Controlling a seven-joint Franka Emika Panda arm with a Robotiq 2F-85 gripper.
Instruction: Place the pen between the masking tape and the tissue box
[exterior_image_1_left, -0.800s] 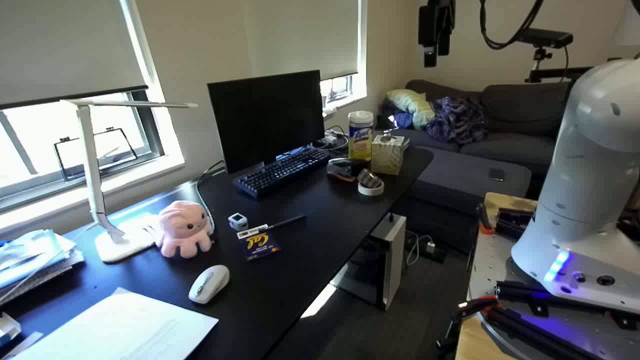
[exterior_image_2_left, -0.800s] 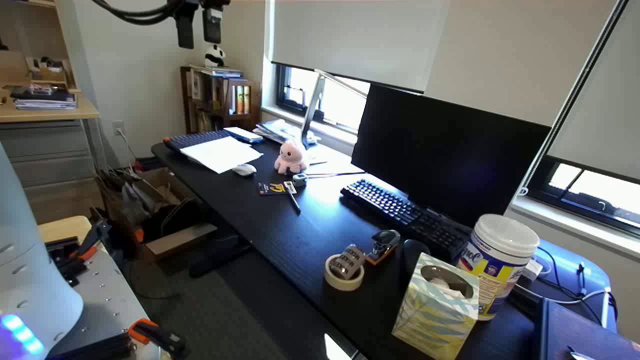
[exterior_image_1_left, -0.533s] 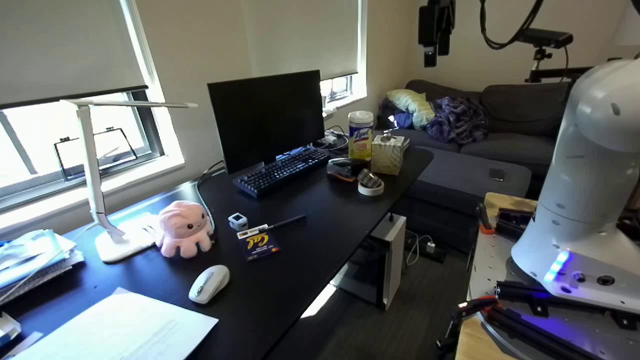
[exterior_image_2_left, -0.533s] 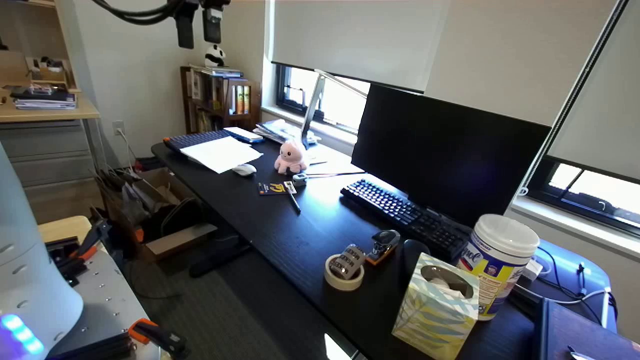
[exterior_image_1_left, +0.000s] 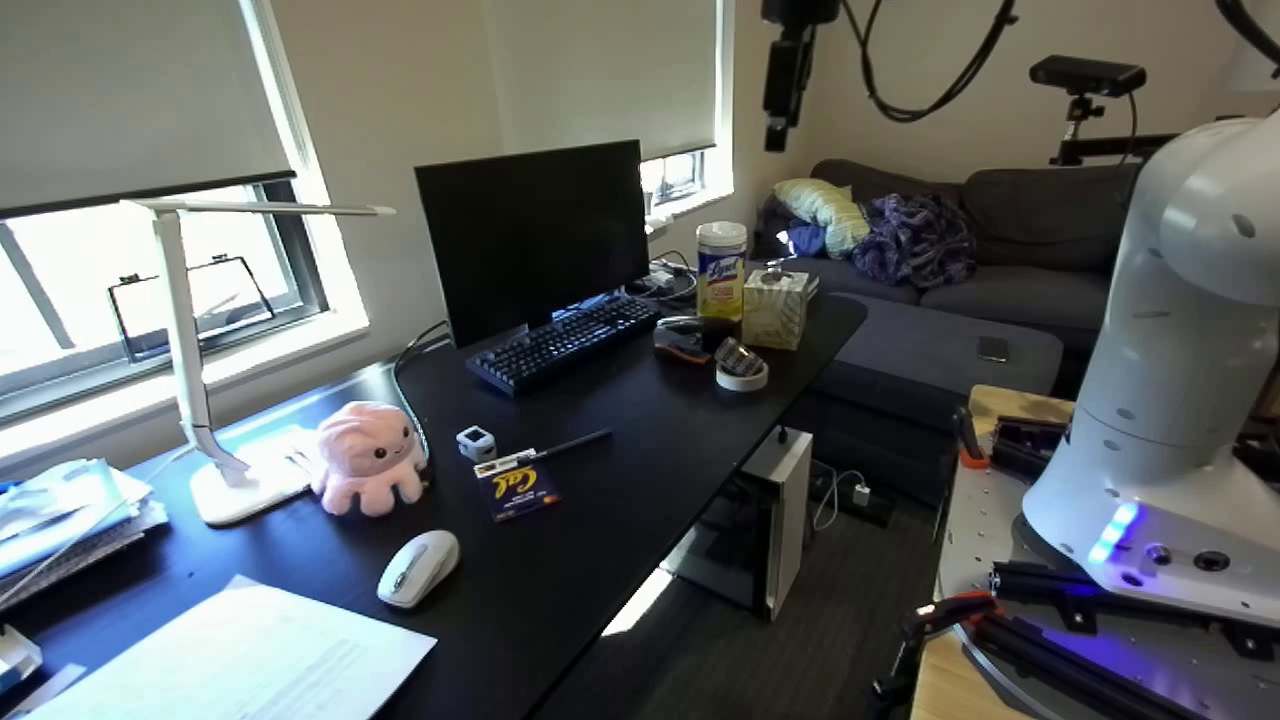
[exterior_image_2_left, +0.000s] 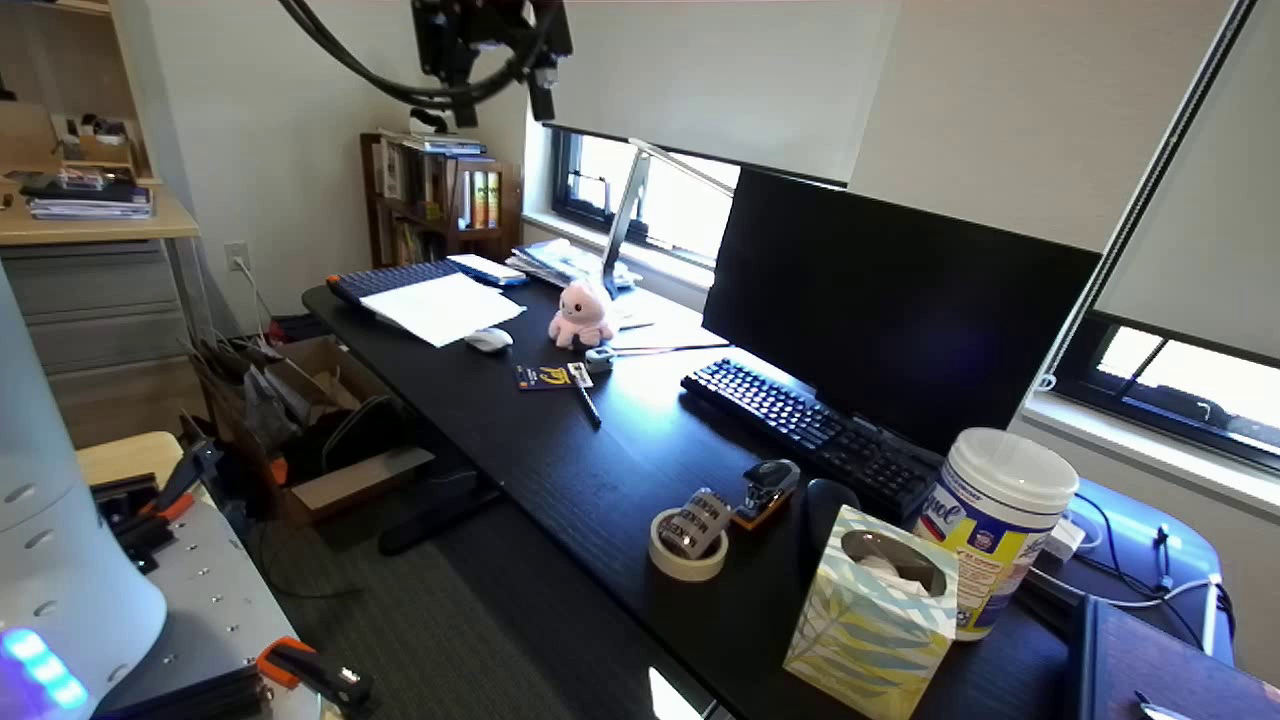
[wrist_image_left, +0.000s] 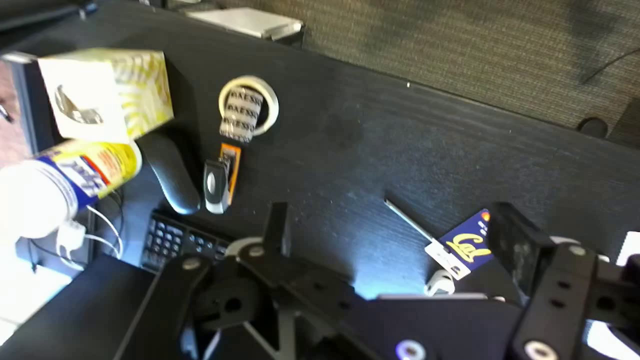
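The dark slim pen (exterior_image_1_left: 580, 441) lies on the black desk, one end at the white strip of a blue Cal card; it also shows in an exterior view (exterior_image_2_left: 589, 407) and the wrist view (wrist_image_left: 409, 220). The masking tape (exterior_image_2_left: 688, 570), a cream ring, lies flat near the desk edge; it shows in the wrist view (wrist_image_left: 273, 107). The tissue box (exterior_image_2_left: 870, 625), pale yellow with a leaf pattern, stands beyond the tape, also in the wrist view (wrist_image_left: 143, 92). A gap lies between them. My gripper (wrist_image_left: 392, 215) is open and empty, high above the desk (exterior_image_2_left: 505, 116).
A grey lettered roll (exterior_image_2_left: 697, 522) leans in the masking tape. A stapler (exterior_image_2_left: 768, 490), a black mouse (exterior_image_2_left: 826, 510) and a Lysol canister (exterior_image_2_left: 1000, 530) stand close by. The monitor (exterior_image_1_left: 540, 240) and keyboard (exterior_image_1_left: 565, 345) are behind. A pink octopus toy (exterior_image_1_left: 370, 455) sits near the lamp.
My gripper has moved across above the desk, leftward and slightly down in an exterior view, and has turned. The objects on the desk have not moved.
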